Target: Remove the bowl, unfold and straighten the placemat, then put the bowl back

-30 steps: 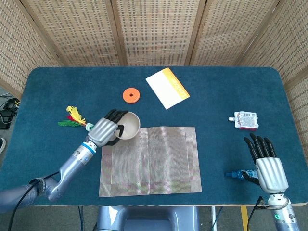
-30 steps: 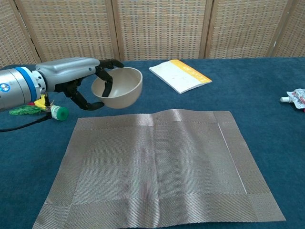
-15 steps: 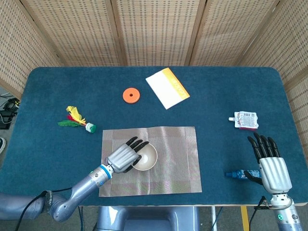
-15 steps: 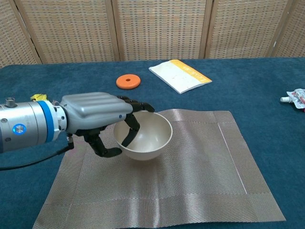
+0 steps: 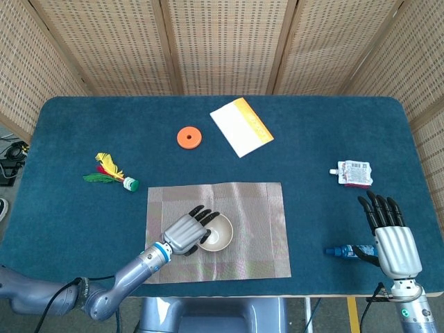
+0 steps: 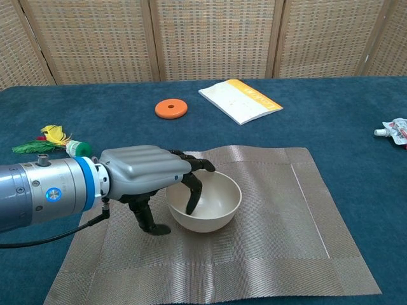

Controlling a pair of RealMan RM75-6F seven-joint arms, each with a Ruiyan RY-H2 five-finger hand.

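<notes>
A beige bowl (image 5: 217, 234) (image 6: 213, 203) sits upright near the middle of the flat, unfolded woven placemat (image 5: 257, 215) (image 6: 286, 203). My left hand (image 5: 187, 232) (image 6: 146, 178) is releasing the bowl's left rim, with fingers still inside it and the thumb on the mat beside the outer wall. My right hand (image 5: 392, 239) shows only in the head view, at the table's front right corner, fingers spread and holding nothing, far from the mat.
An orange disc (image 5: 189, 137) (image 6: 171, 108) and a white-and-orange booklet (image 5: 241, 127) (image 6: 240, 100) lie behind the mat. A feathered shuttlecock (image 5: 111, 173) (image 6: 54, 143) lies at the left, a small packet (image 5: 354, 173) at the right, a blue item (image 5: 342, 251) beside my right hand.
My left hand carried the bowl from behind the mat's far left corner down onto the mat's middle. The right hand stayed put.
</notes>
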